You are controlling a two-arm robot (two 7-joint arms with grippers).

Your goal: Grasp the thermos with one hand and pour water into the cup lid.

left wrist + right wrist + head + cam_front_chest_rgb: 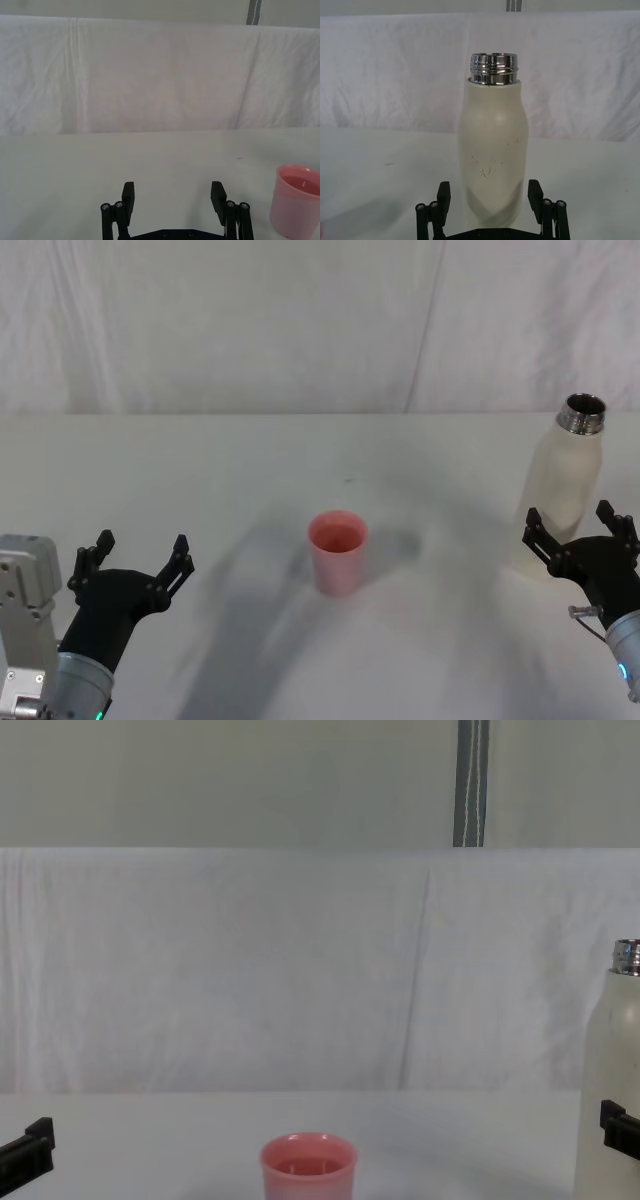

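The thermos [563, 490] stands upright at the right side of the white table [300, 470], cap off, its steel neck [581, 412] open at the top. The right gripper [578, 528] sits low in front of it with its black fingers spread wide. In the right wrist view the thermos [493, 150] rises between the two fingers [443, 195], which flank its lower body without clearly touching it; whether a pad grazes the wall is hard to tell from here.

The cup [338, 551] stands upright near the table's middle, well apart from the thermos and to its left. In the chest view the cup [308, 1168] appears low at the centre, with the thermos [610, 1080] at the right edge.

The left gripper [137, 562] hovers low at the left, wide open and holding nothing. In its wrist view the fingers [128, 196] stand apart over bare table, with the cup [296, 200] off to one side.

A white cloth [250, 970] hangs behind the table.
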